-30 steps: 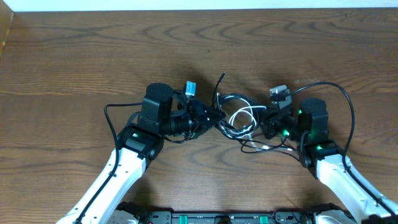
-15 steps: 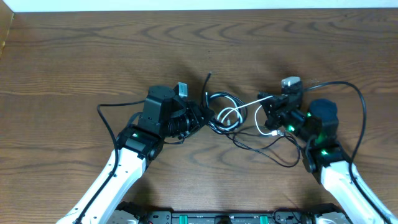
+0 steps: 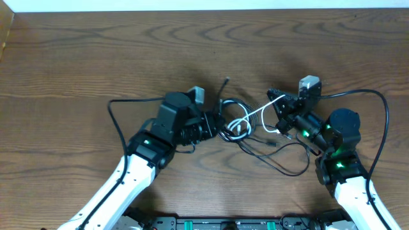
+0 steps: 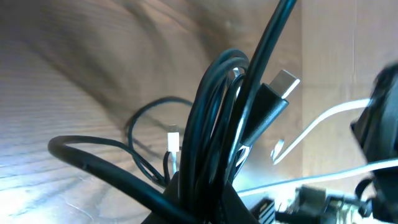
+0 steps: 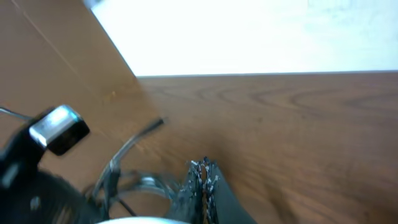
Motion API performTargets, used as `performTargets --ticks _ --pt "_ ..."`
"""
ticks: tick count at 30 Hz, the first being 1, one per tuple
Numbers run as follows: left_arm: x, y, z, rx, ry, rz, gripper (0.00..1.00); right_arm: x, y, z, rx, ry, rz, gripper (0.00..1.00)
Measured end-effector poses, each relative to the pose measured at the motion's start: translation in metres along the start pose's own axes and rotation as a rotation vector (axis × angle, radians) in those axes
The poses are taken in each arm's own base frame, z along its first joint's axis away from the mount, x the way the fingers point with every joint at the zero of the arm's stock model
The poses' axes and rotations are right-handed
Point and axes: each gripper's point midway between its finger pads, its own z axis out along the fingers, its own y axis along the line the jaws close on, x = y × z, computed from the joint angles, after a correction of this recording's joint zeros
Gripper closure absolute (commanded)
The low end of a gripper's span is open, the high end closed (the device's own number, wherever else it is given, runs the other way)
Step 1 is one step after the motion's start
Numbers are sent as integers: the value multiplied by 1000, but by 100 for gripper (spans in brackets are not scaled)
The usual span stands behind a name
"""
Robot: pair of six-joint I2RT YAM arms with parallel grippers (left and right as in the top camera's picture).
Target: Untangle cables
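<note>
The left gripper point(image 3: 216, 126) is clamped on the black cords point(image 3: 231, 121) at the left edge of the cables point(image 3: 239, 124), which lie mid-table. The right gripper point(image 3: 279, 114) pinches the white cord point(image 3: 259, 114), which runs taut between the two. Slack black cord trails near-right across the table point(image 3: 96, 57).

In the left wrist view the black cords point(image 4: 217, 124) rise in a tight coil from closed jaws. A metal-tipped plug point(image 4: 281, 84) pokes out beside the white cord point(image 4: 323, 115).

The right wrist view is blurred. The right gripper point(image 5: 203, 180) looks pressed shut, with loops to its left.

Pulling wider apart could cinch the white loop around the coil, snag the plug, or strip the thin cord from the pinch.
</note>
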Motion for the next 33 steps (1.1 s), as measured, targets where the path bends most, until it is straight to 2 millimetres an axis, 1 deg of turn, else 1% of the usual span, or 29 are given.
performTargets --ticks 4,7,10,14,17,18,21,23,25,27,29,31,33 --pt "10 -6 3 12 28 42 92 -2 1 1 -1 -9 7 99" --pt "17 -10 5 19 47 67 92 -1 -4 4 17 -15 10 98" --pt "26 -15 8 28 69 90 92 4 -9 12 20 -8 15 96" --pt "35 -20 10 36 93 108 92 24 -15 25 31 43 39 96" --pt "40 -22 11 40 106 116 92 42 -32 33 91 82 51 94" --pt "41 -23 11 42 110 117 92 46 -37 35 111 89 54 87" --pt "44 -24 11 48 119 114 92 62 -51 40 149 123 69 51" --pt "43 -24 11 46 118 87 92 70 -54 42 153 147 75 39" --pt "42 -23 12 37 111 45 92 75 -54 41 152 164 88 32" --pt "39 -20 13 17 97 -22 92 76 -53 41 155 173 112 20" --pt "37 -14 17 -12 85 -112 92 79 -52 39 153 189 151 1" --pt "35 -5 23 -47 79 -224 92 80 -48 35 143 203 192 1" --pt "33 5 28 -79 73 -319 92 76 -45 30 136 204 228 1"
